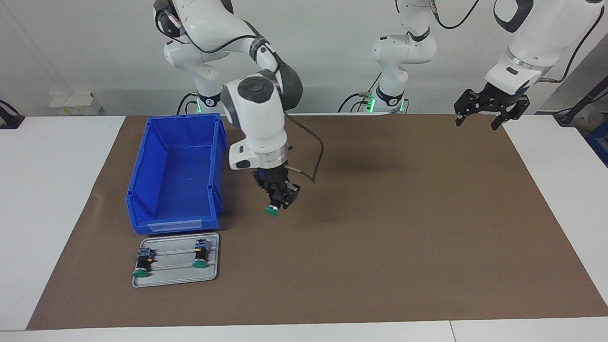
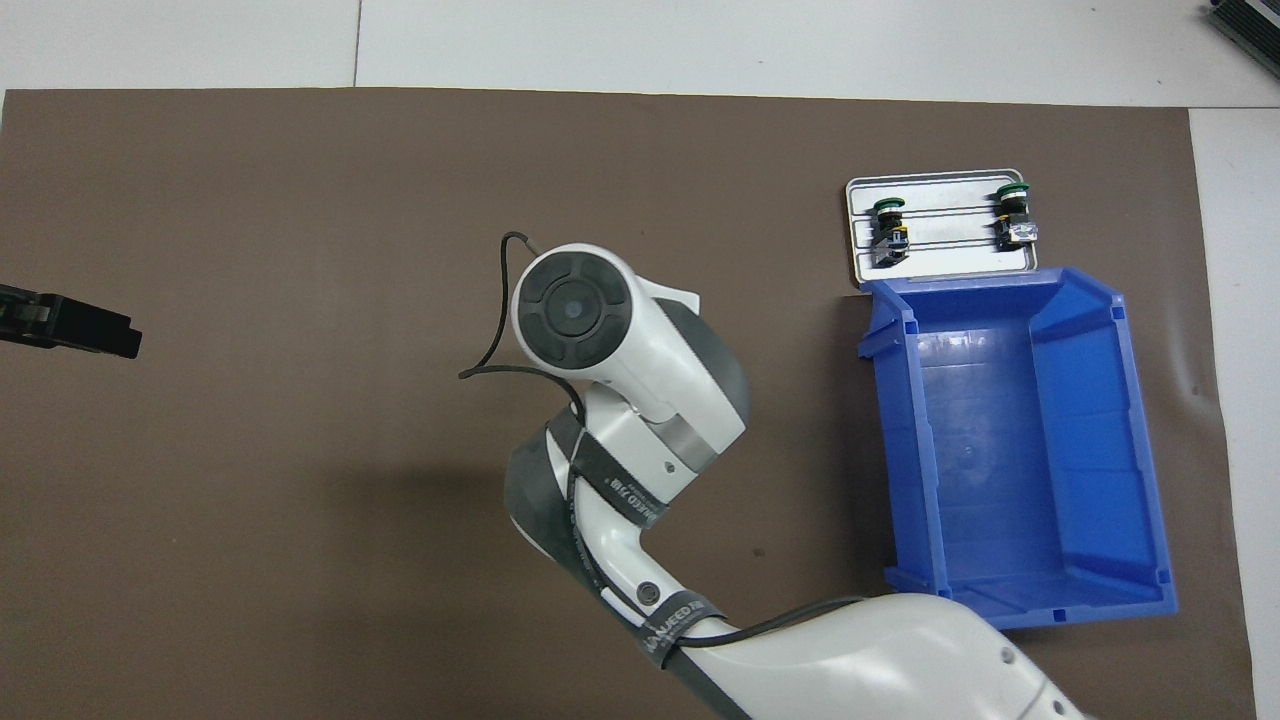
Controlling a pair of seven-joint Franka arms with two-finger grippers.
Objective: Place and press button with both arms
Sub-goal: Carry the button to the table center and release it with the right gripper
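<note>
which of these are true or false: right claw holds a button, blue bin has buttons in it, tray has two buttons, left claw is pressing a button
1. The right claw holds a button: true.
2. The blue bin has buttons in it: false, it holds none.
3. The metal tray carries two buttons: true.
4. The left claw is pressing a button: false, it waits open in the air at its own end of the table, touching nothing.

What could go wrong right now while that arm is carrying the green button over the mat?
1. The right end effector holds the small green-capped push button above the brown mat; it seems gripped by its barrel only, so it could slip and roll.
2. The left end effector waits raised at its end of the table; pressing an unsteadied button might tip it.
</note>
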